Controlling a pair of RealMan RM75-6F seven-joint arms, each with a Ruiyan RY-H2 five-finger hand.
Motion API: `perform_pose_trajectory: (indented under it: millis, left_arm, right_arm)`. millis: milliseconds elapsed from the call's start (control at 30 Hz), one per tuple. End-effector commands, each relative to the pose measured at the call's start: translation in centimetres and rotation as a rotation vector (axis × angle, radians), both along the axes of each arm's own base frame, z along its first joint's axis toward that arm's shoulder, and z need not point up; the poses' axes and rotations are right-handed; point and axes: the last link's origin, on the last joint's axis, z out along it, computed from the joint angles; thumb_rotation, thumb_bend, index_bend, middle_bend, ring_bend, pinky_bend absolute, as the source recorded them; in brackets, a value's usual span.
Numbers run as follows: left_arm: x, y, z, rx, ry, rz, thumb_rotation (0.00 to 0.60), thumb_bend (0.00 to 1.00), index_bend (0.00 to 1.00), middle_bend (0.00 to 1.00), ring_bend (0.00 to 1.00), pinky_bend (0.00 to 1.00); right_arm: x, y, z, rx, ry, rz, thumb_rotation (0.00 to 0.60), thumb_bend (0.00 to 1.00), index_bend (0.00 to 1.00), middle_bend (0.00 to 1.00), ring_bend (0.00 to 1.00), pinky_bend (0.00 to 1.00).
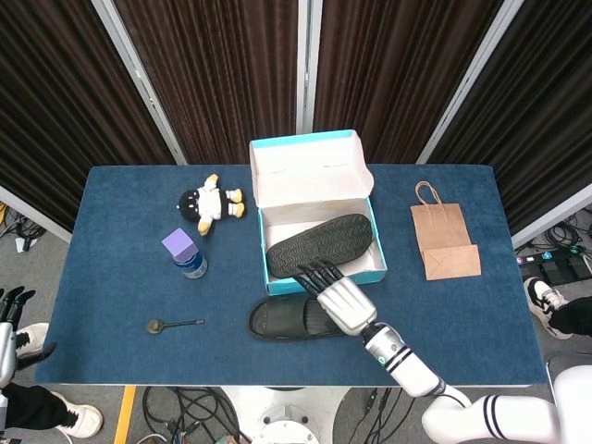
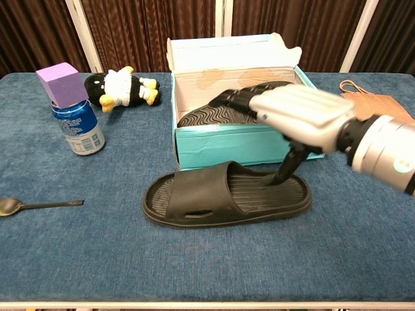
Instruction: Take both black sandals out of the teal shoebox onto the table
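1. Head view: one sandal [image 1: 291, 320] lies flat on the table [image 1: 120, 287], just at six o'clock of the shoebox [image 1: 319, 231]. The second sandal [image 1: 319, 244] sits sole-up inside.
2. The right hand [image 1: 340, 301] hovers over the heel end, fingers spread; left hand off the table at the far left.
3. Chest view: right hand [image 2: 301, 116] open, holding nothing, one fingertip [image 2: 280, 179] touching the footbed of the sandal [image 2: 227, 201].

You will find no readable text, brand, number or sign in either view. The blue can [image 2: 78, 126] carries printed markings, but they are too small and blurred to make out; the shoebox [image 2: 246, 146] shows none.
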Motion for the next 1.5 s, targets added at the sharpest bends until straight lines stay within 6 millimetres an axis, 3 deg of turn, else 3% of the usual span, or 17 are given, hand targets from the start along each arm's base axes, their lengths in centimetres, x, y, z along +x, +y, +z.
perform_pose_trajectory:
  millis: [33,200,333,467,633,900,1100,1300,1500]
  left_arm:
    - [0.0,0.0,0.0,0.000,0.002,0.000,0.600,0.00,0.18,0.10,0.02,0.12]
    - [0.3,0.2,-0.1,-0.006,0.000,-0.010,0.600,0.00,0.18,0.10,0.02,0.12]
    - [0.6,0.3,0.0,-0.007,0.003,-0.021,0.600,0.00,0.18,0.10,0.02,0.12]
    - [0.6,0.1,0.1,-0.004,0.006,-0.009,0.600,0.00,0.18,0.10,0.02,0.12]
    - [0.3,-0.2,0.0,-0.009,0.003,0.011,0.600,0.00,0.18,0.10,0.02,0.12]
    - [0.2,-0.2,0.0,-0.009,0.007,0.019,0.600,0.00,0.18,0.10,0.02,0.12]
    - [0.0,-0.2,-0.1,-0.014,0.005,0.028,0.600,0.00,0.18,0.10,0.02,0.12]
    - [-0.1,-0.2,-0.2,-0.016,-0.002,0.024,0.600,0.00,0.18,0.10,0.02,0.12]
    - [-0.3,-0.1,-0.3,-0.018,-0.007,0.025,0.600,0.00,0.18,0.10,0.02,0.12]
  right_arm:
    - [0.2,-1.3,3.3,-0.026,-0.041,-0.023,0.600,0.00,0.00,0.00,0.00,0.00]
    - [0.9,-4.5,6.6,0.001,-0.116,-0.078,0.600,0.00,0.00,0.02,0.00,0.00]
    - [2.1,-9.3,7.5,0.024,-0.090,-0.131,0.600,0.00,0.01,0.09,0.00,0.00]
    - [3.0,-13.0,6.5,0.049,0.004,-0.160,0.600,0.00,0.06,0.11,0.00,0.01]
    - [3.6,-15.3,4.1,0.088,0.100,-0.185,0.600,0.00,0.07,0.12,0.00,0.01]
    - [3.2,-16.5,0.5,0.132,0.182,-0.226,0.600,0.00,0.10,0.13,0.00,0.01]
    - [3.0,-16.7,-0.3,0.118,0.204,-0.218,0.600,0.00,0.13,0.15,0.00,0.02]
    - [2.9,-16.3,-1.0,0.093,0.204,-0.205,0.600,0.00,0.20,0.19,0.05,0.14]
    - [3.0,-16.2,-1.6,0.090,0.199,-0.216,0.600,0.00,0.21,0.20,0.05,0.16]
